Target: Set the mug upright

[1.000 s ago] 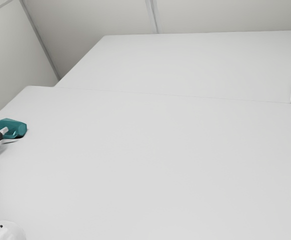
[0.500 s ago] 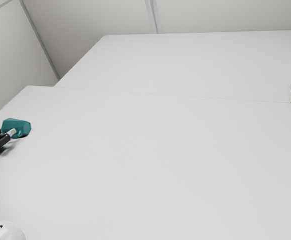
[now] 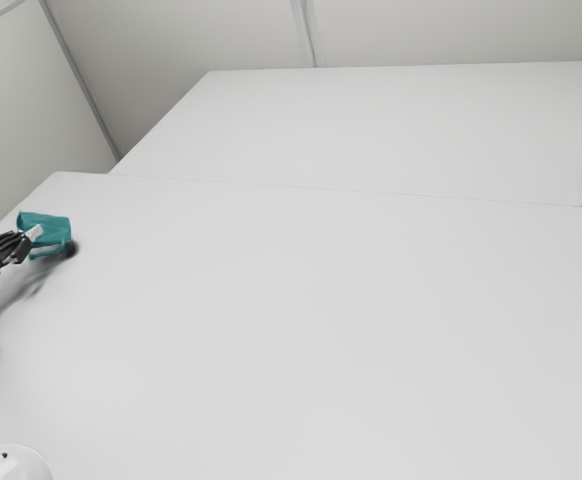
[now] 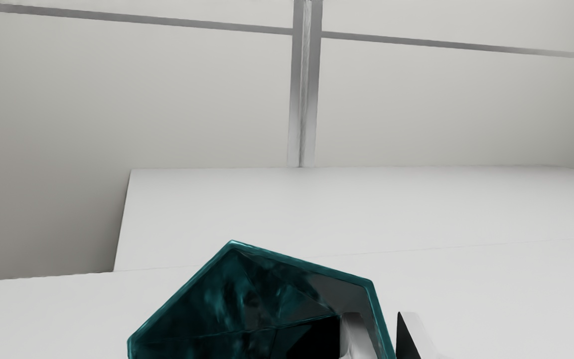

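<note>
Near the table's edge at the exterior view's left, my gripper (image 3: 32, 237) is shut on the teal mug (image 3: 57, 229). A dark shadow lies below the mug, which looks raised off the tabletop and tilted. In the wrist view the faceted mug (image 4: 247, 294) turns its open mouth toward the camera. One finger of the gripper (image 4: 382, 335) is inside the mouth and the other outside, with the mug's wall pinched between them. The mug's base is hidden in the wrist view.
The white table (image 3: 301, 320) extends broadly toward the exterior view's right, with a second white surface (image 3: 371, 130) behind it. A rounded white object (image 3: 13, 466) is at the exterior view's lower left corner. Pale panelled walls stand beyond.
My gripper and the mug have moved together, up and slightly toward the exterior view's right. The mug's tilt has changed, and its shadow has spread out below. More of the arm shows.
</note>
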Tool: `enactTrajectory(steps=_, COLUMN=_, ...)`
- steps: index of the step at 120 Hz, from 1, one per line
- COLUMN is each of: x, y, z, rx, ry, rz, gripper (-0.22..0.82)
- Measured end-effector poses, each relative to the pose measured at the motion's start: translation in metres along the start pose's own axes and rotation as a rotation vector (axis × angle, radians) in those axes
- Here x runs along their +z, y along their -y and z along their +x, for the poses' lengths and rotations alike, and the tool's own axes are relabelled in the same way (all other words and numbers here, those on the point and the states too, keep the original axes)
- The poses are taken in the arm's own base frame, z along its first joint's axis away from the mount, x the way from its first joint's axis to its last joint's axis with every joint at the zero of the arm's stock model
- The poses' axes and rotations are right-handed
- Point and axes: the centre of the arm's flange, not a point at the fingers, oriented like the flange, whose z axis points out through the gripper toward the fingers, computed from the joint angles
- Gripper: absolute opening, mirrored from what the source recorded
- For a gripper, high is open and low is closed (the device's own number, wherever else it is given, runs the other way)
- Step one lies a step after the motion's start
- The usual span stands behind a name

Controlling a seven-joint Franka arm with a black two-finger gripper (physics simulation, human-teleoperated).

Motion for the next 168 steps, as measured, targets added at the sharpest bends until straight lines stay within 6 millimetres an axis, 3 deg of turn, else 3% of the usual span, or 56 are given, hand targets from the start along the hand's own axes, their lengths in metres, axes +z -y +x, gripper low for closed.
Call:
enactTrajectory(steps=17, x=0.018, y=-0.005, z=0.049, rx=0.080, ry=0.023, rz=-0.025, gripper=-0.14)
enactTrajectory(steps=28, x=0.037, y=-0.025, z=0.079, rx=0.114, ry=0.059, rz=-0.048, gripper=-0.15)
enactTrajectory(steps=40, x=0.083, y=-0.073, z=0.114, rx=0.140, ry=0.137, rz=-0.094, gripper=-0.16)
enactTrajectory(steps=49, x=0.132, y=-0.124, z=0.140, rx=0.168, ry=0.224, rz=-0.144, gripper=-0.16)
enactTrajectory(steps=59, x=0.191, y=-0.184, z=0.150, rx=0.180, ry=0.317, rz=-0.193, gripper=-0.16)
enactTrajectory(steps=69, x=0.235, y=-0.238, z=0.157, rx=0.196, ry=0.397, rz=-0.201, gripper=-0.16)
enactTrajectory(steps=76, x=0.246, y=-0.255, z=0.172, rx=0.274, ry=0.472, rz=-0.211, gripper=-0.16)
enactTrajectory(steps=93, x=0.264, y=-0.269, z=0.221, rx=0.567, ry=0.727, rz=-0.320, gripper=-0.17)
enactTrajectory(steps=102, x=0.281, y=-0.287, z=0.240, rx=0.627, ry=0.849, rz=-0.369, gripper=-0.18)
enactTrajectory(steps=120, x=0.331, y=-0.341, z=0.246, rx=0.607, ry=1.051, rz=-0.401, gripper=-0.18)
enactTrajectory(steps=134, x=0.361, y=-0.407, z=0.241, rx=0.562, ry=1.167, rz=-0.404, gripper=-0.18)
enactTrajectory(steps=159, x=0.380, y=-0.522, z=0.218, rx=0.624, ry=1.252, rz=-0.309, gripper=-0.18)
enactTrajectory(steps=168, x=0.372, y=-0.549, z=0.208, rx=0.648, ry=1.268, rz=-0.269, gripper=-0.18)
